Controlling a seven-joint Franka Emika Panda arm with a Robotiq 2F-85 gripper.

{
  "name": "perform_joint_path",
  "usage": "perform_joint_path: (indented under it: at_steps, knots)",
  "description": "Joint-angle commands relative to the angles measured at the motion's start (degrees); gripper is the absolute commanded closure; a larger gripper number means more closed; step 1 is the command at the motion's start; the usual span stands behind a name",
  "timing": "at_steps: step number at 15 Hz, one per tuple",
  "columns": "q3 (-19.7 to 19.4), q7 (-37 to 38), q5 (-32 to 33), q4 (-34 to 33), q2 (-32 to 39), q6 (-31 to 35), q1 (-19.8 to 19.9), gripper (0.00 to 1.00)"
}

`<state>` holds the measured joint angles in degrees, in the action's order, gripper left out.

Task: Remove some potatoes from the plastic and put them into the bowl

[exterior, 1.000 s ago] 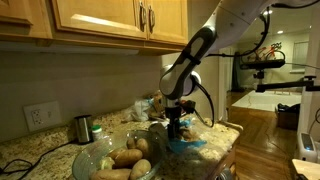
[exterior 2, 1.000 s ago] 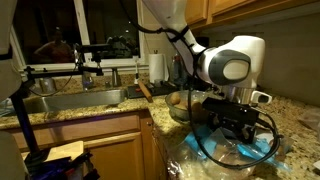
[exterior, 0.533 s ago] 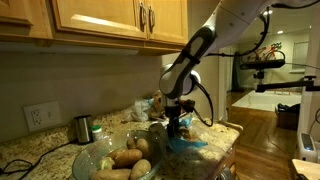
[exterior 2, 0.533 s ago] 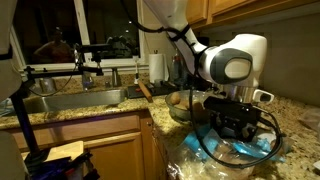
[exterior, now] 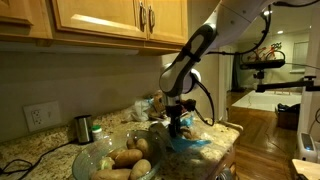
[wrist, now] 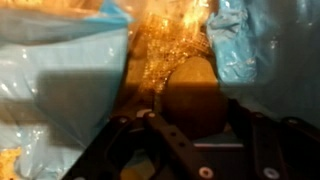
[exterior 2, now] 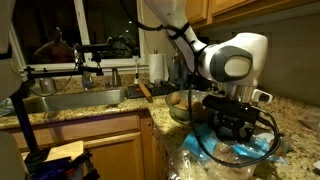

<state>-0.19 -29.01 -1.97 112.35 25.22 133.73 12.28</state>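
Sitting centre-right in the wrist view, the potato (wrist: pixel 195 95) lies inside the open mouth of the plastic (wrist: pixel 60 80), with blue film at left and upper right of frame and clear crinkle above it. Its long axis looks to run top to bottom of frame, toward the palm; the lower end is hidden by the gripper body. The gripper (exterior: pixel 177 128) points straight down onto it, jaws narrowed partway across its short width, dark fingers (wrist: pixel 245 130) flanking it left and right and seemingly touching. That reads as a grip, though not for certain. In an exterior view the bowl (exterior: pixel 82 158) sits lower left of the gripper, just beside the plastic, with potatoes (exterior: pixel 125 157) already in it. Likely next: lift clear of the plastic, then carry toward frame left to the bowl. Only one arm here.
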Motion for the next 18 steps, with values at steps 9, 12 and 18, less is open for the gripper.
perform_joint_path:
  at_steps: [9,12,18]
  knots:
    - [-2.05,-0.91,0.85,8.58,-12.07,-4.12,0.36,0.61]
    - [-3.35,-0.19,2.96,9.25,-13.31,-5.32,0.02,0.61]
    - [-6.78,2.87,9.27,10.37,-12.31,-7.18,-0.04,0.61]
